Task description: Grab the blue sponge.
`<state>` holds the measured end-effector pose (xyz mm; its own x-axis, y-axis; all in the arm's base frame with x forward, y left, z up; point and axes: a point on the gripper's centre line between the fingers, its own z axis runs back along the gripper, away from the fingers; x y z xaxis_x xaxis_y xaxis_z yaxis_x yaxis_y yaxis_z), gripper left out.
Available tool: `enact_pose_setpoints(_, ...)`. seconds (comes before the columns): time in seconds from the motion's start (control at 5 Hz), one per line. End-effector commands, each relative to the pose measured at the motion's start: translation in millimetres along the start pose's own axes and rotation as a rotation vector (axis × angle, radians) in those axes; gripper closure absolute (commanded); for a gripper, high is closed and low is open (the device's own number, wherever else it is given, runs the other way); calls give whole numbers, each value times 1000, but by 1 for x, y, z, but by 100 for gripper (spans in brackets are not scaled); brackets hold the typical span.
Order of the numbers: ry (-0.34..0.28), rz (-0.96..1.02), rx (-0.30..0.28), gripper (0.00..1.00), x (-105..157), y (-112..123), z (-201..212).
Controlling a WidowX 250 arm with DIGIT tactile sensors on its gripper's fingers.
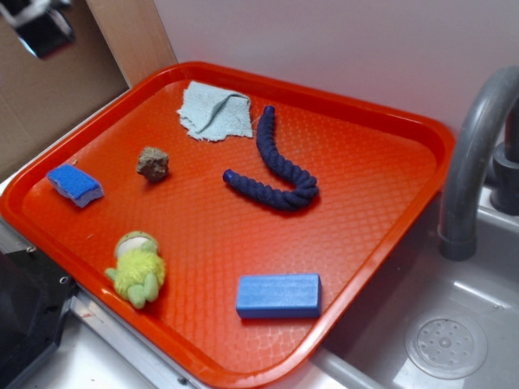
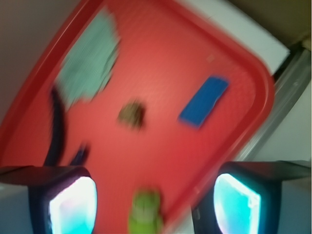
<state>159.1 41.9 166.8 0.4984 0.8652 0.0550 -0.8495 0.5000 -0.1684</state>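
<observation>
An orange tray (image 1: 381, 194) is set slantwise over the counter edge, one corner overhanging a grey sink (image 1: 454, 324) beside a curved tap (image 1: 470, 154). All loose items are kept inside its raised rim, probably so nothing slides off.

A dark blue rope toy (image 1: 280, 170) lies curled near the tray's centre. A pale teal cloth (image 1: 215, 111) is crumpled by the far rim. An all-blue foam block (image 1: 278, 296) lies flat near the front rim; it is the larger blue item and is judged not to be the target. A green plush (image 1: 139, 269) lies at the near left. A small brown lump (image 1: 152, 163), rock-like, sits between cloth and plush.

The blue sponge (image 1: 75, 185) is found at the tray's left edge, close to the rim, blue layer up over a pale base, well apart from everything else. That isolation should allow a clean approach.

In the wrist view, blurred by motion, the gripper (image 2: 153, 204) is seen high above the tray with both pads spread wide and nothing between them. The sponge (image 2: 204, 101) appears up and to the right of the pads, so the claw is judged not yet aligned; travel toward it and descent remain.
</observation>
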Motion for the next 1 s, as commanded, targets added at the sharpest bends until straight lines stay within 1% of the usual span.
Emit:
enact_pose_setpoints(0.0,-201,359,69,0,20,4,-47)
enact_pose_setpoints(0.2,-212,355,145,0,28,8,-77)
enact_pose_setpoints(0.4,-218,357,201,0,39,21,-93)
enact_pose_setpoints(0.6,-225,346,242,0,45,37,-105)
enact_pose_setpoints(0.8,-226,340,265,0,50,54,-112)
